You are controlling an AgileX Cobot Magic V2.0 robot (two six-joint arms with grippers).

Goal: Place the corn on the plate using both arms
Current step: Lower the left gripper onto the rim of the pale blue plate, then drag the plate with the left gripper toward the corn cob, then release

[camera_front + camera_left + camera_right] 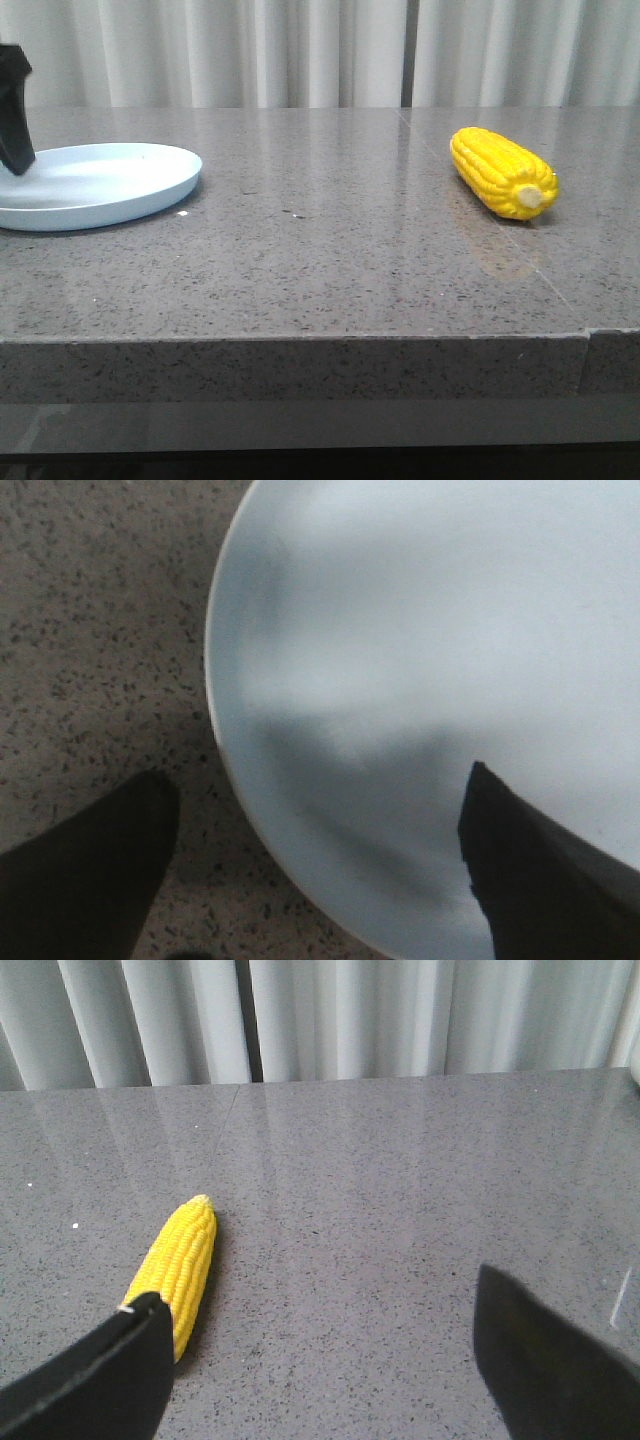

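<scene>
Corn [503, 171]: glossy yellow cob lying flat, cream stub toward camera, well right of plate [120, 195]. Plate pale blue-white, empty.

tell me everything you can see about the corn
The corn is one bright yellow cob with neat kernel rows, glossy and plastic-looking, with a pale cream stub end toward the front camera. It lies flat on its side on the grey speckled table, right of centre, far from the plate. Nothing grips it.
</scene>
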